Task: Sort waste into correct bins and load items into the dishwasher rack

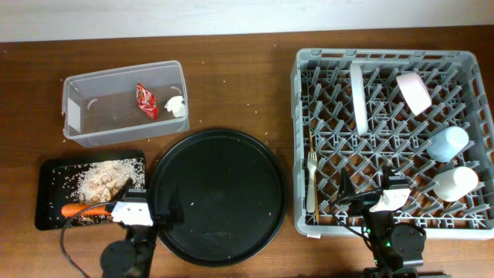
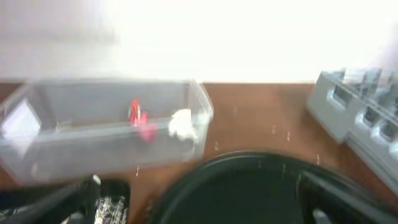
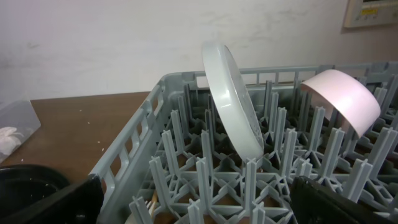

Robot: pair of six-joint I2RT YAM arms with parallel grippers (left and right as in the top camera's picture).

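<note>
Carrot (image 1: 79, 209) lies in the small black tray (image 1: 46, 174), along its near edge, with its long axis running left to right. Beige scraps (image 1: 104, 179) are heaped just behind it.

The left gripper (image 2: 199, 199) is the nearer one. Its fingers point away over the round tray (image 1: 220, 193), so the carrot sits off to their left, beside the wrist. We cannot tell whether they touch. The fingers are spread wide and hold nothing.

Wrapper (image 1: 146, 100) and tissue (image 1: 177, 107) are in the clear tub (image 1: 77, 93).

The rack (image 1: 301, 116) holds the plate (image 1: 359, 96) on edge, the bowl (image 1: 414, 91), the blue cup (image 1: 448, 143), the white cup (image 1: 455, 183), the fork (image 1: 311, 181) and the chopsticks (image 1: 312, 143).

The right gripper (image 3: 198, 202) hovers over the rack's near edge, facing the plate, with its fingers wide apart and empty.

Judgement: the sorting looks complete, and we see only crumbs on the round tray.
</note>
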